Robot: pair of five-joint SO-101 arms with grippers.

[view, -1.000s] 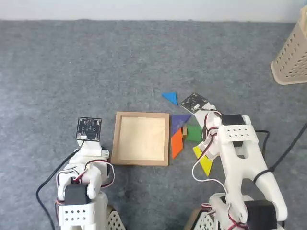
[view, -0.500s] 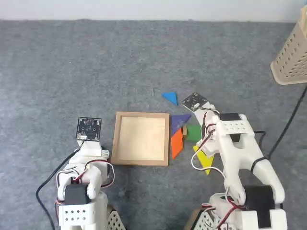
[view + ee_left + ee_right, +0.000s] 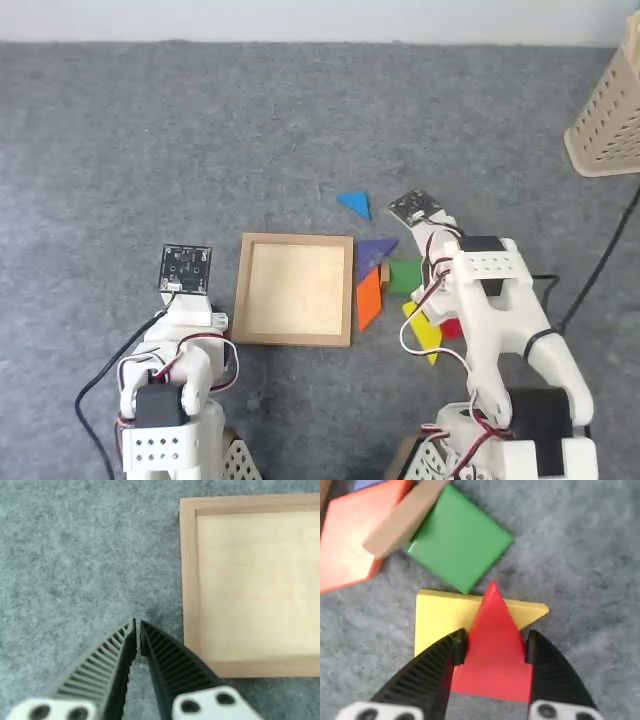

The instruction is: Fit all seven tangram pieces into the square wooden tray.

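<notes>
Both arms are showing wht printed-plastic shells w/ blk servo blocks set in at the joints. The left arm (image 3: 165, 400) is carrying a square blk camera board (image 3: 185, 268) at the wrist, thin red/wht wires (image 3: 232, 362) looping round its upper link, and a blk cable (image 3: 85, 405) trailing from the base. The right arm (image 3: 500, 330) is wearing the same kit, w/ rows of small holes dotting its wht brackets. The left fingers (image 3: 107, 665) are looking dark grey, ribbed and tapering to points, each sitting on a wht mount w/ two round screw holes (image 3: 225, 698). The right fingers (image 3: 427, 670) are matching them.
</notes>
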